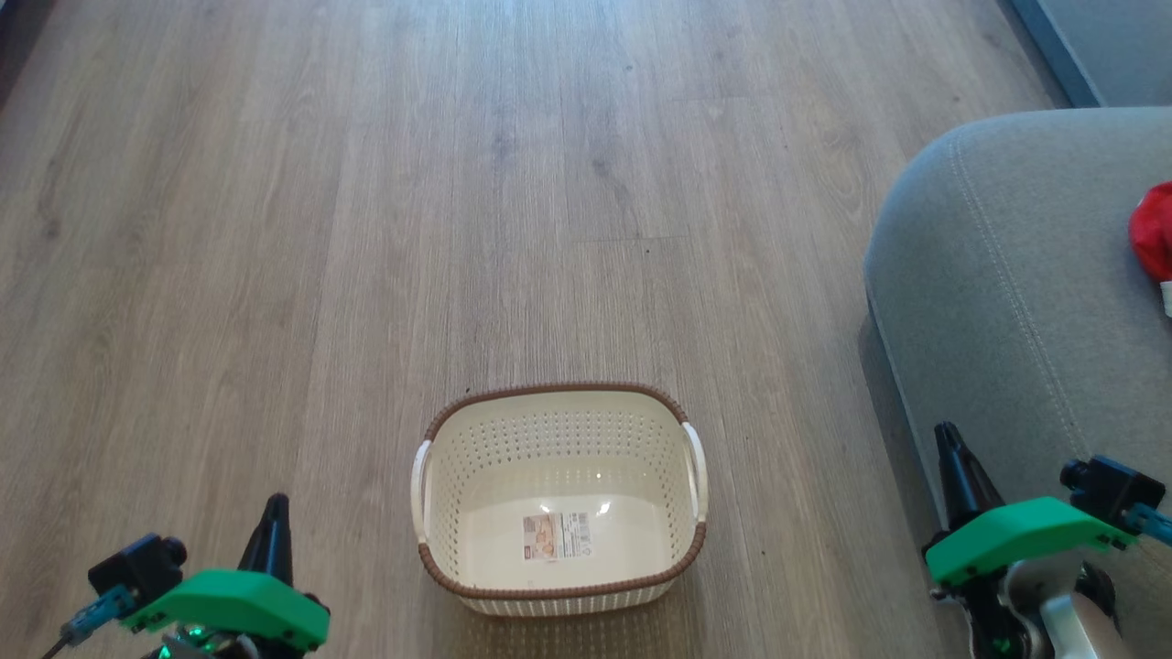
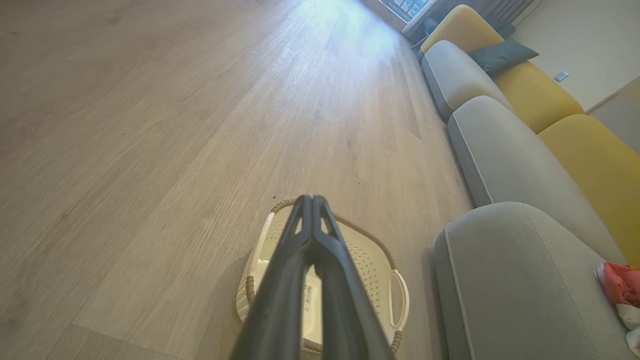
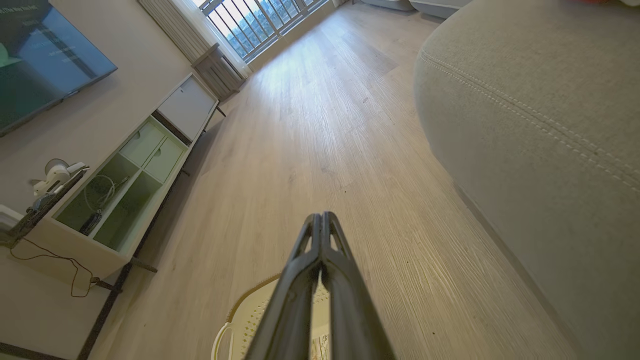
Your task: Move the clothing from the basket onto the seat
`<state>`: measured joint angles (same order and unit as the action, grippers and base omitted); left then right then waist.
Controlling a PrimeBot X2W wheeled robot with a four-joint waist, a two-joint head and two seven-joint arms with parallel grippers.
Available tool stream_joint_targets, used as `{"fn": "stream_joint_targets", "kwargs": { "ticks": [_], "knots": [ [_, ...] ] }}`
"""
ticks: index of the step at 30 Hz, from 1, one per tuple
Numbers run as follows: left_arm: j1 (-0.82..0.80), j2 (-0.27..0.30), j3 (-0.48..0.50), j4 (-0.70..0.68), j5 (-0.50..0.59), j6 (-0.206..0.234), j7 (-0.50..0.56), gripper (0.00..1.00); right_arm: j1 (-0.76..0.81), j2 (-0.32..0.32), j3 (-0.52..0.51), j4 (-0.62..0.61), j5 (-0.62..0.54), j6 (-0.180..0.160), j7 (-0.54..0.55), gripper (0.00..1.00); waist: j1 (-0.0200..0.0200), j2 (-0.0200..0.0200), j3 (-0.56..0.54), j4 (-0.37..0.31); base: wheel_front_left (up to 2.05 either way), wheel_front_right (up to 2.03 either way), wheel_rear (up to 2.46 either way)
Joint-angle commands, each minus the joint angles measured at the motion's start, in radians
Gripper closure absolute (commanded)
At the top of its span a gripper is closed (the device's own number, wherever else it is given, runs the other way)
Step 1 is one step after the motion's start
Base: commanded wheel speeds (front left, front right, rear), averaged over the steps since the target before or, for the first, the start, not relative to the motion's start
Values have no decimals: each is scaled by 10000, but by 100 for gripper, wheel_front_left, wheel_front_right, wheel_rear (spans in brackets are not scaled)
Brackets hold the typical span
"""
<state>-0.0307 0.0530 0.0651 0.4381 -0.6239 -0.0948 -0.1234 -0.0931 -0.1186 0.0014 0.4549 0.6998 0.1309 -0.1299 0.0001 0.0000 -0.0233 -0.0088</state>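
Note:
The cream perforated basket (image 1: 558, 499) with a brown rim stands on the wooden floor in the lower middle of the head view, holding nothing but a paper label on its bottom. The red clothing (image 1: 1152, 229) lies on the grey seat (image 1: 1016, 275) at the right edge; the left wrist view shows this clothing (image 2: 620, 285) on the seat (image 2: 520, 280) too. My left gripper (image 1: 275, 513) is shut and empty, left of the basket. My right gripper (image 1: 948, 439) is shut and empty, right of the basket, over the left edge of the seat. Both wrist views look over the basket (image 2: 370, 260) (image 3: 250, 320).
Grey and yellow sofa cushions (image 2: 505, 155) run along the right side of the floor. A white TV cabinet (image 3: 125, 180) with open shelves and a trailing cable stands against the wall opposite. Open wooden floor (image 1: 458, 183) stretches ahead of the basket.

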Motion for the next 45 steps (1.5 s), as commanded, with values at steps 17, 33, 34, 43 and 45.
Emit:
{"fn": "stream_joint_targets", "kwargs": {
  "ticks": [17, 33, 34, 43, 45],
  "knots": [
    [-589, 28, 234, -695, -2215, -125, 520, 100, -344, 146, -266, -754, 2048, 0, 557, 100, 0, 0, 56, 19, 0, 0, 0],
    [-638, 13, 302, -1020, -4231, -186, 1009, 100, -292, 288, -502, -1110, 3907, 0, 1054, 100, 0, 0, 111, 37, 0, 0, 0],
    [-641, 12, 306, -1039, -4346, -190, 1037, 100, -289, 296, -515, -1130, 4013, 0, 1082, 100, 0, 0, 114, 38, 0, 0, 0],
    [-664, 5, 338, -1191, -5294, -219, 1267, 100, -265, 363, -625, -1298, 4888, -1, 1315, 100, 0, 0, 140, 47, 0, 0, 0],
    [-670, 4, 346, -1230, -5531, -226, 1324, 100, -259, 380, -653, -1339, 5107, -1, 1374, 100, 0, 0, 146, 49, 0, 0, 0]
  ]
}}
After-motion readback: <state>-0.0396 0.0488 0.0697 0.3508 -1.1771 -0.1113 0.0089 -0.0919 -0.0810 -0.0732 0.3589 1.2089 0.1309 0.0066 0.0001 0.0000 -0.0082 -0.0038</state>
